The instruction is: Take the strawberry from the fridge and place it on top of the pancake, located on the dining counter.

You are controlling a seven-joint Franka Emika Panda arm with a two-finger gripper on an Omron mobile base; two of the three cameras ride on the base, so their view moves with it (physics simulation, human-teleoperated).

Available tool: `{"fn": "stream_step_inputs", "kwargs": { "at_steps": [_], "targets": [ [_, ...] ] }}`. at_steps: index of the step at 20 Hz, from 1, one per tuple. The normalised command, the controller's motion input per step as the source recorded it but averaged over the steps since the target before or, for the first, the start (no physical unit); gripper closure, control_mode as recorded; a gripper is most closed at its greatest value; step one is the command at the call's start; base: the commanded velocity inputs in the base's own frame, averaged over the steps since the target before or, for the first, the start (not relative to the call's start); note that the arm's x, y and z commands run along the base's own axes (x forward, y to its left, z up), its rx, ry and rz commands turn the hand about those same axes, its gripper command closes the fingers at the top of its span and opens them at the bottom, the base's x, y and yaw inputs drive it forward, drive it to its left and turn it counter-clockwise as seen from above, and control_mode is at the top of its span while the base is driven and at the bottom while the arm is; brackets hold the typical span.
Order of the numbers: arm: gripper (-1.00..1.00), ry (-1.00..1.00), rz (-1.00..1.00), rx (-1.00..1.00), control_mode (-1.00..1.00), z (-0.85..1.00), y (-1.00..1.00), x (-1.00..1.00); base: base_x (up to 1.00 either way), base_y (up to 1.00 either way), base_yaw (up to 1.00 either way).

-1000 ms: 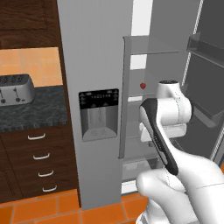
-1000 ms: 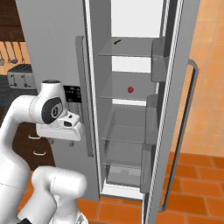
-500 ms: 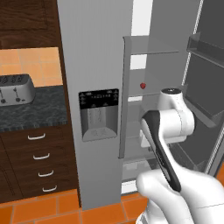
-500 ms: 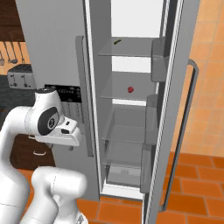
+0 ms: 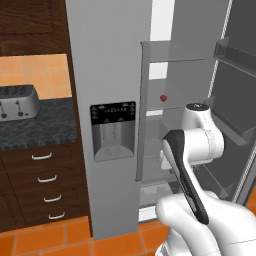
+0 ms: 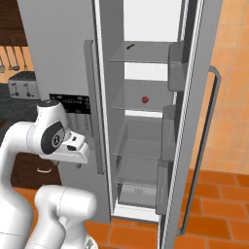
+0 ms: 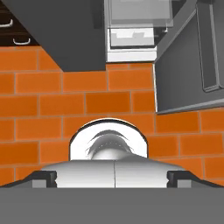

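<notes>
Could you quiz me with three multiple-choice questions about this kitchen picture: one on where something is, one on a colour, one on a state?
1. Where is the tiny bright red strawberry?
A. on a glass fridge shelf
B. on the tiled floor
C. on the toaster

2. What colour are the floor tiles?
A. blue
B. orange
C. white

3. How is the right door of the tall grey fridge?
A. shut
B. swung open
C. removed

Answers: 1 A, the berry sits on a middle shelf; 2 B, the hand view looks down on orange tiles; 3 B, the shelves stand exposed beside the open door.
</notes>
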Motion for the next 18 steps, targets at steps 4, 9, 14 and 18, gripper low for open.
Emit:
{"fn": "stream_step_inputs", "kwargs": {
  "at_steps": [4, 9, 14, 18],
  "targets": [
    [-1.00, 0.00, 0.00, 0.00, 1.00, 0.00, 0.00, 0.00, 0.40, -0.01, 0.03],
    [-1.00, 0.00, 0.00, 0.00, 1.00, 0.00, 0.00, 0.00, 0.48, 0.00, 0.06],
    [-1.00, 0.00, 0.00, 0.00, 1.00, 0.00, 0.00, 0.00, 0.47, -0.02, 0.09],
    [-1.00, 0.00, 0.00, 0.00, 1.00, 0.00, 0.00, 0.00, 0.17, -0.19, 0.01]
  ]
}}
